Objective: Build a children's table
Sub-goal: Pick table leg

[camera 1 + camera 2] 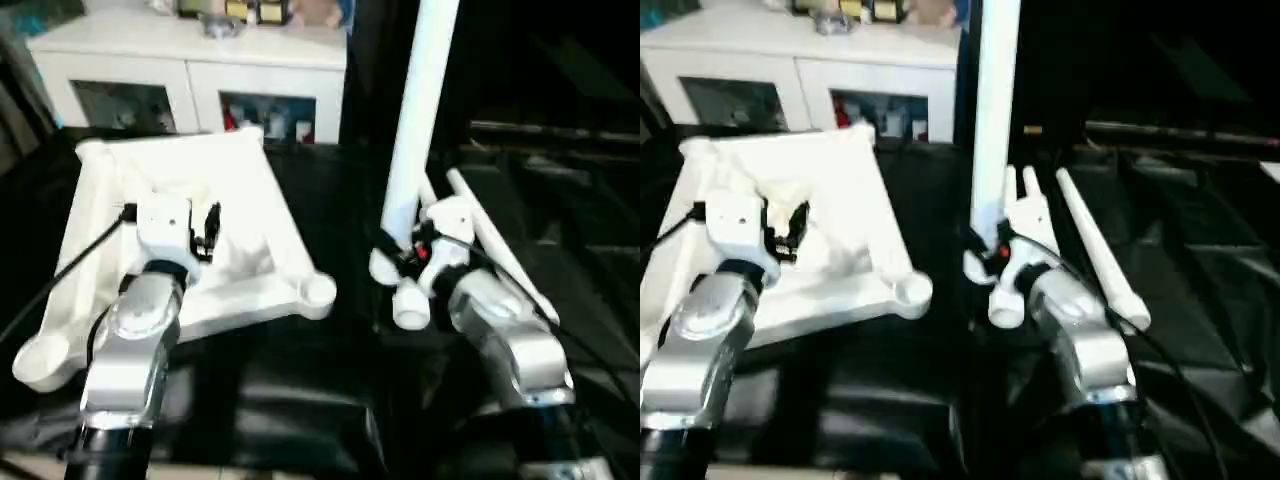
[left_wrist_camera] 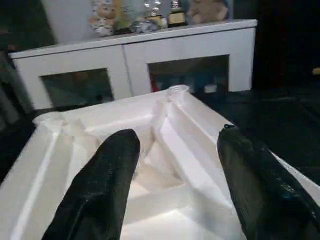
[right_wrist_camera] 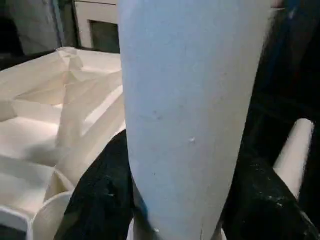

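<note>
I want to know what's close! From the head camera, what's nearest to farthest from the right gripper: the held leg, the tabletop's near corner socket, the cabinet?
1. Held leg: upright, in the right gripper.
2. Corner socket: to its left, on the tabletop.
3. Cabinet: far back, behind the tabletop.

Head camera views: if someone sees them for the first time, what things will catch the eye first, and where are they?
First, the tall white leg that the right gripper holds upright, right of centre, its fingers closed on both sides of it. Then the white tabletop, lying underside up on the left with a round corner socket facing the leg; the left gripper hovers open above its ribs. Another leg lies on the dark surface to the right.
</note>
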Controlling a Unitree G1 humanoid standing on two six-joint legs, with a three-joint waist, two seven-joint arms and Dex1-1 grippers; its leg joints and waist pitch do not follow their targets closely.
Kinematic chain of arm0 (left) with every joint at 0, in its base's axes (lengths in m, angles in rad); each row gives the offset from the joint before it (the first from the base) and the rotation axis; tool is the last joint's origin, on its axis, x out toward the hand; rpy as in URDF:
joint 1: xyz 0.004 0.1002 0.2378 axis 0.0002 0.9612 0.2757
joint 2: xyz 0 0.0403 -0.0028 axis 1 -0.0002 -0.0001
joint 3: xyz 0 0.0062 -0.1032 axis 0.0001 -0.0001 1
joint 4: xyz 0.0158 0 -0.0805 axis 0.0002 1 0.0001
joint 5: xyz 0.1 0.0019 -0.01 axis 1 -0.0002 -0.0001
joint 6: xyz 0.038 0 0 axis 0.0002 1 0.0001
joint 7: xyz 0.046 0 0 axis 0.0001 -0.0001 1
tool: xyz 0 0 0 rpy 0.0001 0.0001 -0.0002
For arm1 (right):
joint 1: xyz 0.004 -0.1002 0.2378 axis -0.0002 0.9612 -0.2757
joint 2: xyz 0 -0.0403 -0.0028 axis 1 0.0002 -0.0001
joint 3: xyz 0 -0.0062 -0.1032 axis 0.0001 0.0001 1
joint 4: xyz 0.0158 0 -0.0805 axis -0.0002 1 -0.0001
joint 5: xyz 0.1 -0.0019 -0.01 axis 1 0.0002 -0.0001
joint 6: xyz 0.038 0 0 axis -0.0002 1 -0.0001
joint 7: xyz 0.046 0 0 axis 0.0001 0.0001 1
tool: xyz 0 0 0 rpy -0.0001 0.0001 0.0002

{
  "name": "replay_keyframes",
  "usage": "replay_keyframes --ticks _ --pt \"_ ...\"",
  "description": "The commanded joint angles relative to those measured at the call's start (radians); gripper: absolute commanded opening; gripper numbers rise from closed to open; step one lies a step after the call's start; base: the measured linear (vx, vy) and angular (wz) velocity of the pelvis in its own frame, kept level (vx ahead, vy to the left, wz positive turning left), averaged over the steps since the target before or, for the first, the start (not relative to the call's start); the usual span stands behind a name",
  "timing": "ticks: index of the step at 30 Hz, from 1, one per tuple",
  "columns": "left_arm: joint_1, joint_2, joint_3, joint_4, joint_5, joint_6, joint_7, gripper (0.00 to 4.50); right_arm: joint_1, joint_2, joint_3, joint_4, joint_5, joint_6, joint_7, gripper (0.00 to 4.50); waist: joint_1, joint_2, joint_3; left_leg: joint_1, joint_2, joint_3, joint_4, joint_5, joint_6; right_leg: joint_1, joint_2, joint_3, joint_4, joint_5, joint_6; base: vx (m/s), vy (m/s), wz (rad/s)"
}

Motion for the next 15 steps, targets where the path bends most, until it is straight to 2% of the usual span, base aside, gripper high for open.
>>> replay_keyframes --ticks 1,2,3,4,5,6,7,8,9,10,11,12,13,14,15 --pt "-0.013 -0.01 -0.003 0.0 0.004 0.006 0.007 2.95 -0.015 -0.002 -0.017 0.004 0.002 0.002 -0.009 1.9 -0.01 0.028 -0.058 0.058 0.133 -0.2 -0.231 -0.771 -0.108 -0.023 0.014 0.038 0.044 -0.184 -0.071 -0.018 -0.206 0.67" --pt "-0.024 -0.014 0.014 0.004 0.0 0.032 0.021 2.95 -0.022 0.011 -0.026 0.013 0.02 0.012 -0.006 1.9 -0.01 0.005 -0.068 0.097 0.172 -0.156 -0.189 -0.63 -0.022 -0.053 -0.011 0.074 0.017 -0.157 -0.077 -0.031 -0.282 0.42" --pt "-0.028 -0.017 0.023 0.006 -0.008 0.019 0.021 2.95 -0.024 0.008 -0.017 0.015 0.012 0.002 0.001 1.9 -0.006 -0.018 -0.072 0.061 0.1 -0.104 -0.159 -0.479 0.041 -0.021 -0.032 0.108 -0.063 -0.17 -0.152 -0.031 -0.282 0.42" --pt "-0.033 -0.016 0.027 0.008 -0.016 0.02 0.014 2.95 -0.026 0.006 -0.009 0.015 0.008 -0.004 0.008 1.9 0.008 -0.034 -0.062 0.034 0.06 -0.06 -0.094 -0.388 0.045 -0.017 -0.085 0.131 -0.144 -0.253 -0.235 -0.047 -0.299 0.11" --pt "-0.039 -0.014 0.032 0.012 -0.02 0.032 0.013 2.95 -0.025 0.005 -0.001 0.011 0.009 -0.005 0.017 1.9 0.057 -0.077 -0.07 -0.005 0.019 0.067 0.078 -0.14 0.072 0.018 -0.136 0.149 -0.192 -0.366 -0.248 -0.021 -0.141 0.03" --pt "-0.039 -0.014 0.033 0.012 -0.02 0.032 0.013 2.95 -0.025 0.005 -0.001 0.011 0.01 -0.004 0.017 1.9 0.075 -0.067 -0.059 -0.021 0.032 0.07 0.066 -0.06 0.066 0.023 -0.146 0.169 -0.174 -0.366 -0.143 -0.031 -0.273 -0.04" --pt "-0.043 -0.013 0.038 0.01 -0.033 0.036 0.002 2.95 -0.025 0.001 0.011 0.009 0.009 0.004 0.028 1.9 0.092 -0.078 -0.051 -0.032 0.04 0.08 0.049 -0.001 0.046 0.024 -0.121 0.173 -0.159 -0.364 0.043 -0.022 -0.252 -0.09" --pt "-0.043 -0.009 0.036 0.007 -0.031 0.029 -0.003 2.95 -0.026 -0.001 0.018 0.012 0.007 0.008 0.032 1.9 0.104 -0.076 -0.058 -0.022 0.058 0.076 0.007 -0.007 0.064 0.037 -0.112 0.177 -0.135 -0.277 0.166 -0.052 -0.339 -0.09" --pt "-0.042 -0.008 0.036 0.006 -0.033 0.024 -0.007 2.95 -0.027 -0.001 0.02 0.014 0.008 0.01 0.035 1.9 0.106 -0.066 -0.066 0.006 0.077 0.078 -0.034 -0.03 0.071 0.046 -0.084 0.147 -0.129 -0.218 0.191 -0.043 -0.207 -0.02" --pt "-0.038 -0.008 0.036 0.0 -0.036 0.025 -0.01 2.95 -0.03 0.002 0.023 0.021 0.01 0.017 0.037 1.9 0.112 -0.076 -0.058 -0.02 0.087 0.054 -0.052 -0.048 0.102 0.073 -0.127 0.081 -0.118 -0.205 0.153 -0.053 -0.14 0.16" --pt "-0.036 -0.008 0.036 -0.002 -0.036 0.029 -0.01 2.95 -0.032 0.002 0.024 0.025 0.01 0.02 0.038 1.9 0.094 -0.041 -0.069 0.007 0.118 0.027 -0.08 -0.141 0.121 0.053 -0.127 0.042 -0.125 -0.301 0.1 -0.023 -0.052 0.16" --pt "-0.033 -0.009 0.036 -0.007 -0.037 0.028 -0.01 2.95 -0.031 0.0 0.032 0.024 0.01 0.016 0.048 1.9 0.087 -0.04 -0.062 -0.01 0.117 0.04 -0.071 -0.196 0.114 0.079 -0.139 0.018 -0.15 -0.449 0.04 -0.029 -0.077 0.39" --pt "-0.03 -0.013 0.039 -0.011 -0.042 0.029 -0.01 2.95 -0.031 -0.003 0.044 0.025 0.003 0.008 0.06 1.9 0.09 -0.032 -0.059 0.0 0.121 0.051 -0.065 -0.223 0.108 0.085 -0.146 0.001 -0.168 -0.529 0.014 0.009 -0.047 0.53" --pt "-0.028 -0.013 0.039 -0.014 -0.038 0.033 -0.008 2.95 -0.032 -0.003 0.052 0.028 -0.002 0.003 0.065 1.9 0.088 -0.031 -0.053 0.012 0.123 0.064 -0.056 -0.251 0.108 0.088 -0.15 -0.017 -0.186 -0.603 -0.012 0.032 -0.053 0.9" --pt "-0.026 -0.017 0.042 -0.018 -0.043 0.037 -0.013 2.95 -0.033 -0.003 0.057 0.03 -0.003 0.0 0.071 1.9 0.094 -0.025 -0.036 0.046 0.14 0.094 -0.04 -0.287 0.101 0.099 -0.16 -0.056 -0.226 -0.72 -0.054 0.038 -0.028 0.67"
